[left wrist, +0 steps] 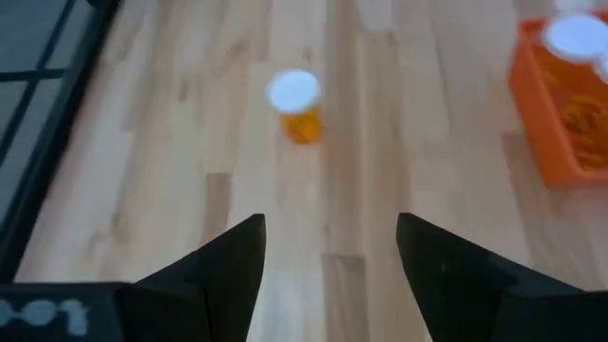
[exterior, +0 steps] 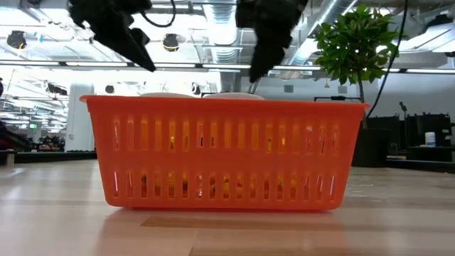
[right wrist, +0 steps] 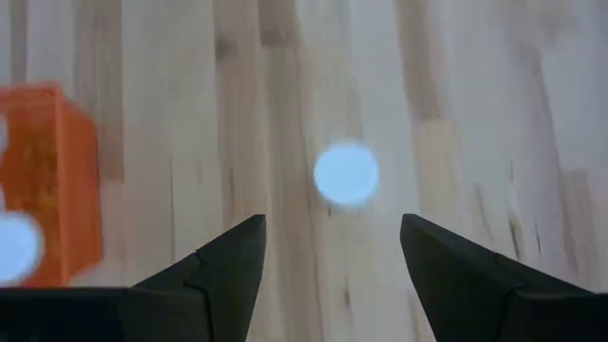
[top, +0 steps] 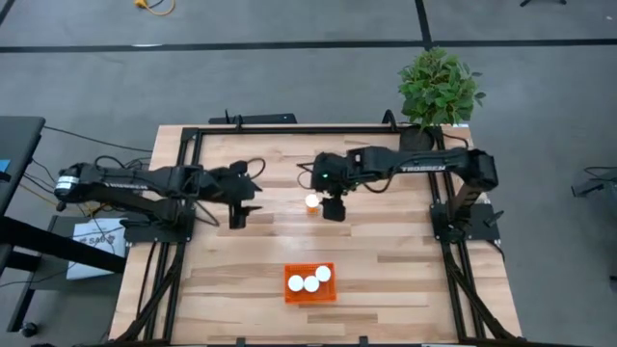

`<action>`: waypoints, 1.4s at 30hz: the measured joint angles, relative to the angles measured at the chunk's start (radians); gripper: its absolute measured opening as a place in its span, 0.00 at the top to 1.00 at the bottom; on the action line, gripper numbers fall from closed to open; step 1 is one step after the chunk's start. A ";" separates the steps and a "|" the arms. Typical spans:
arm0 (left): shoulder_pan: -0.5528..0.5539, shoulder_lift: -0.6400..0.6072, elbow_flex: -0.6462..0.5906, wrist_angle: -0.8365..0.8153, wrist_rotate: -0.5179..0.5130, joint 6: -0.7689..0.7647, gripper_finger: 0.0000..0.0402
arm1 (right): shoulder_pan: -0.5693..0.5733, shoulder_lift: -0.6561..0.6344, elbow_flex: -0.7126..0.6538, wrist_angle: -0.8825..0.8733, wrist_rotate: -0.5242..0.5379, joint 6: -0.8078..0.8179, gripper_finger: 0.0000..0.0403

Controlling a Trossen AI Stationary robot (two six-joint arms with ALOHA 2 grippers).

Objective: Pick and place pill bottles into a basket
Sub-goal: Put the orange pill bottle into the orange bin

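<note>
The table (top: 241, 280) is a pale butcher-block top of long glued wood strips with visible grain, framed at its edges by black metal rails. Near the front edge, about mid-width, sits the basket (top: 310, 282), a small bright orange rectangular tub of moulded plastic whose walls, seen in the low view (exterior: 224, 153), are cut into two rows of narrow upright slots under a plain rolled rim. Inside it stand three pill bottles (top: 309, 281), packed close together, their round white caps showing from above and just peeking over the rim at table level. The fourth pill bottle (top: 311, 202) stands upright and alone on the bare wood near the table's middle, well apart from the basket and farther back; it is a small translucent orange cylinder under a flat white disc of a cap (left wrist: 294, 91). The right gripper (top: 334, 210) hangs just beside this bottle, on its right, with its two dark, wedge-shaped fingers (right wrist: 223, 261) spread apart and nothing between them; its wrist camera looks down on the white cap (right wrist: 346, 175). The left gripper (top: 238, 216) waits over the left-centre of the table, its matte black fingers (left wrist: 228, 261) likewise parted and empty, pointing toward the lone bottle. A leafy green potted plant (top: 439, 87) stands at the far right corner.
</note>
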 joint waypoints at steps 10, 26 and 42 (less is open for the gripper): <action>0.171 0.000 -0.052 0.084 0.096 0.029 0.43 | 0.001 0.116 0.050 -0.034 0.074 -0.099 0.40; 0.192 0.000 -0.071 0.107 0.117 -0.001 0.43 | -0.019 0.144 0.087 -0.048 0.016 -0.210 0.40; 0.192 0.000 -0.071 0.109 0.117 -0.002 0.43 | 0.003 0.239 0.090 -0.045 0.047 -0.323 0.23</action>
